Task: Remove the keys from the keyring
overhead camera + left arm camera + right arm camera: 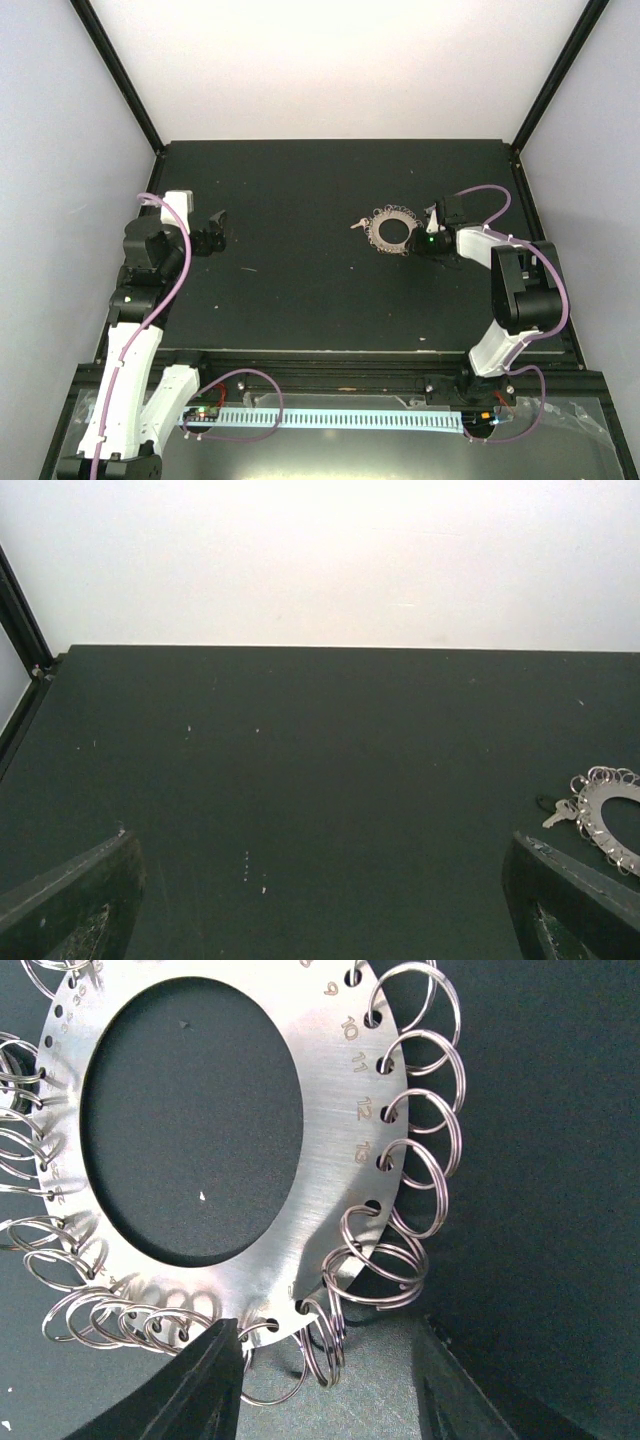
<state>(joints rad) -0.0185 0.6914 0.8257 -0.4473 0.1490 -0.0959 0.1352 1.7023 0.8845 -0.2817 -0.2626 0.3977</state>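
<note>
Keyring [393,216] lies flat right of centre in the top view, with the key [357,224] at its left edge. Right gripper [325,1360] gapes open at the ring's rim. Left gripper [320,880], at middle left, is open and holds nothing.

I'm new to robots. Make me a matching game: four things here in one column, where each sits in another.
1. tiny silvery metal key
2. flat round grey metal keyring
3. left end effector
4. right end effector

A. open at the ring's looped rim
B. open over bare table, far left
C. mid-table, fringed with wire loops
D. at ring's left edge, top view

Pairs: 1-D, 2-C, 3-B, 4-A
</note>
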